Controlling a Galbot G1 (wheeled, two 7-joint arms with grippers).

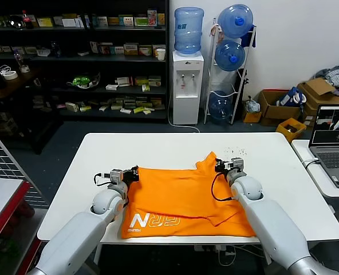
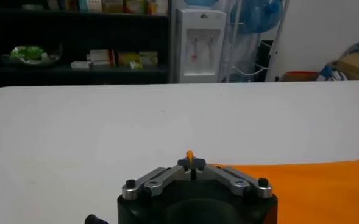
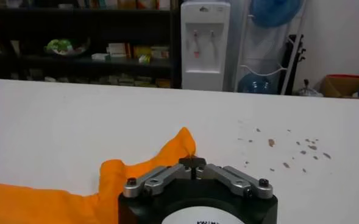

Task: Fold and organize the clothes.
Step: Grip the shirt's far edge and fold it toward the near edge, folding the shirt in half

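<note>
The head view shows the orange T-shirt [image 1: 184, 200] spread on the white counter [image 1: 158, 149], its white lettering [image 1: 158, 220] on the near edge. That gripper is clenched on the shirt's far left corner; a sliver of orange shows between its tips in the left wrist view only. The right gripper [image 1: 217, 167] is clamped at the raised far right corner, though its wrist view hides the contact. Both forearms reach forward, along the cloth's sides, and leave most of it in view.
</note>
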